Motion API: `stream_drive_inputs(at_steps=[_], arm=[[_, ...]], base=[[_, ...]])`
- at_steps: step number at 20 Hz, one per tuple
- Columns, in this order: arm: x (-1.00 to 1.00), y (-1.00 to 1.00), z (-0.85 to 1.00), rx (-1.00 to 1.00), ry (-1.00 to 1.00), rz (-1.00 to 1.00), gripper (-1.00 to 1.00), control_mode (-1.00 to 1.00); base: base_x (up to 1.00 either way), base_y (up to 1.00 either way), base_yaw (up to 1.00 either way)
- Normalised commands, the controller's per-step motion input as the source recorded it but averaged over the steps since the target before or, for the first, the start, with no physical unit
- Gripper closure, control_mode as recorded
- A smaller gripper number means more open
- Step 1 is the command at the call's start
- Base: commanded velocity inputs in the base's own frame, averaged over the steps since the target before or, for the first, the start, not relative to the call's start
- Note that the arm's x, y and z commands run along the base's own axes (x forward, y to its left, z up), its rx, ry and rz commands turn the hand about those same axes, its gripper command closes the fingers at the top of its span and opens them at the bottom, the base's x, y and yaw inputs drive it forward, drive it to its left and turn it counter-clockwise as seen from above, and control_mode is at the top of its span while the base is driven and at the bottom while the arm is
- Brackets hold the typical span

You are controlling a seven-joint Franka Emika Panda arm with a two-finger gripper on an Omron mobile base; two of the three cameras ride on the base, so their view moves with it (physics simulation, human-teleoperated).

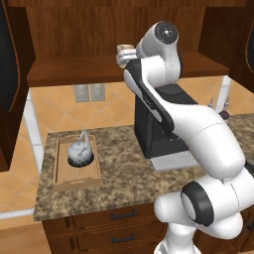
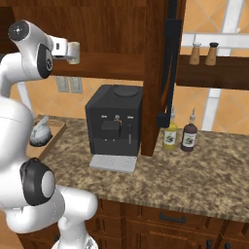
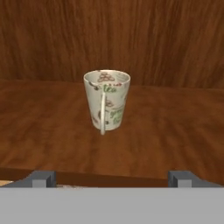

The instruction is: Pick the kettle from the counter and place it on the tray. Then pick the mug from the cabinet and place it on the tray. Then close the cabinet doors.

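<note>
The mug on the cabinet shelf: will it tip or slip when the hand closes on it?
The mug tapers to a narrow base, so a high push could tip it. It looks rigid and glazed, probably slippery. Its handle faces the open hand, so the fingers would likely close on the smooth sides.

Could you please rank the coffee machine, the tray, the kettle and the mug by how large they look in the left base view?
1. Coffee machine, though the arm hides part of it.
2. Tray.
3. Kettle, sitting in the tray.
4. Mug, mostly hidden and farther away on the shelf, so its rank against the kettle is unsure.
</note>
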Motion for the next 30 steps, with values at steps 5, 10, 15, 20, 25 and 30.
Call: stream_drive_inputs(at_steps=[5,10,15,20,25,30], arm=[[0.29,0.01,0.0,0.0,-0.01,0.0,-1.0,-1.0],[0.23,0.0,0.0,0.0,0.0,0.0,-1.0,-1.0],[0.14,0.07,0.03,0.0,0.0,0.0,-1.0,-1.0],[0.21,0.18,0.01,0.0,0.01,0.0,-1.0,-1.0],[0.33,0.03,0.0,0.0,0.05,0.0,-1.0,-1.0],[0.32,0.02,0.0,0.0,0.1,0.0,-1.0,-1.0]], base=[[0.0,0.0,0.0],[0.0,0.0,0.0],[0.0,0.0,0.0],[0.0,0.0,0.0],[0.0,0.0,0.0],[0.0,0.0,0.0]])
